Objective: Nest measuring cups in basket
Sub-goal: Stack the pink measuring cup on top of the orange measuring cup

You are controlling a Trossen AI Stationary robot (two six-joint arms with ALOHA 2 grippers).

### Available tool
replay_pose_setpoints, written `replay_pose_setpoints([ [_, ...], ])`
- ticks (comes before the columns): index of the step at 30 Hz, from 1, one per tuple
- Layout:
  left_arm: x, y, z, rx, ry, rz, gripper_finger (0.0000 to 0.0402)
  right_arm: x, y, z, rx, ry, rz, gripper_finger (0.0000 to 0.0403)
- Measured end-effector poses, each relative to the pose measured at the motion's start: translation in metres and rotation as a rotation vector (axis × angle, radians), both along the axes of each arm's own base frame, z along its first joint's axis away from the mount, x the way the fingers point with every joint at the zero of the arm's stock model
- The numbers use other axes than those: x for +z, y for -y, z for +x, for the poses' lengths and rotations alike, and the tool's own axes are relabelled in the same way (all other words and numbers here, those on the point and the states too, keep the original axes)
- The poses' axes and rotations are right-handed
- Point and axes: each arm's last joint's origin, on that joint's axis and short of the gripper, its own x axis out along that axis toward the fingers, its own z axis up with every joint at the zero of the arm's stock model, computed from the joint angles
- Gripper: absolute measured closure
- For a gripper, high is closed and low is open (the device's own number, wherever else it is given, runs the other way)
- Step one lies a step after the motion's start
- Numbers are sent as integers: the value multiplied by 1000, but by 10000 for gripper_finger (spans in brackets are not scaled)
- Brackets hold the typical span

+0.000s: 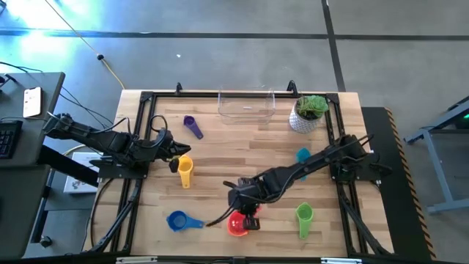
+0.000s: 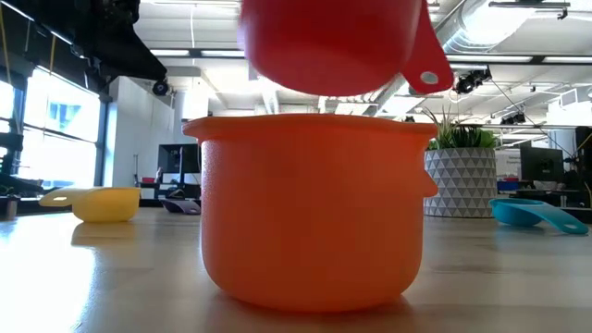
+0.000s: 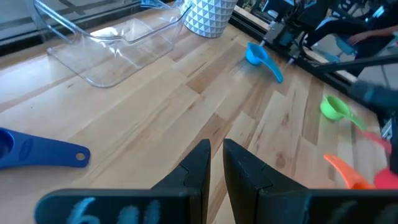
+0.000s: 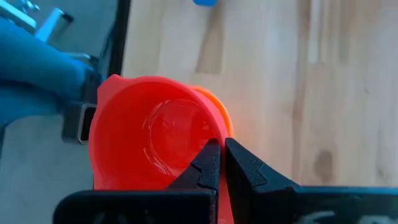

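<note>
Near the table's front edge, from above, the right gripper (image 1: pixel 245 213) is carrying the red cup (image 1: pixel 236 226). At table height, it is hanging just over the orange cup (image 2: pixel 313 211), apparently for nesting. Past the wrist, fingers are pinching its rim. The left gripper (image 1: pixel 170 149), nearly closed and empty, is waiting; the basket (image 1: pixel 247 105) is sitting far off.

Directly beneath the right gripper (image 1: pixel 245 218), the orange cup (image 4: pixel 214 107) is almost wholly hidden by the red cup (image 4: pixel 149 140).
</note>
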Motion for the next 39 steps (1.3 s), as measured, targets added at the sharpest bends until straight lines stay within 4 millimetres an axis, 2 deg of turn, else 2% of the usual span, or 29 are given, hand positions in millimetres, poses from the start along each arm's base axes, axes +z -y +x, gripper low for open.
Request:
replay_pose_setpoints([
  [4, 0, 0, 0, 20, 15, -39, 367, -15, -10, 4, 22, -8, -8, 403],
  [8, 0, 0, 0, 22, 21, -48, 367, -22, -15, 8, 44, 6, -3, 403],
  [19, 0, 1, 0, 0, 15, -61, 367, -28, 0, 13, 69, -8, -28, 403],
  [28, 0, 2, 0, -23, 9, -72, 367, -38, -1, 15, 68, -45, -11, 401],
  [33, 0, 2, 0, -23, 8, -72, 367, -38, -1, 15, 65, -42, -16, 383],
  [39, 0, 2, 0, -23, 8, -71, 367, -38, 0, 16, 44, -34, -34, 342],
])
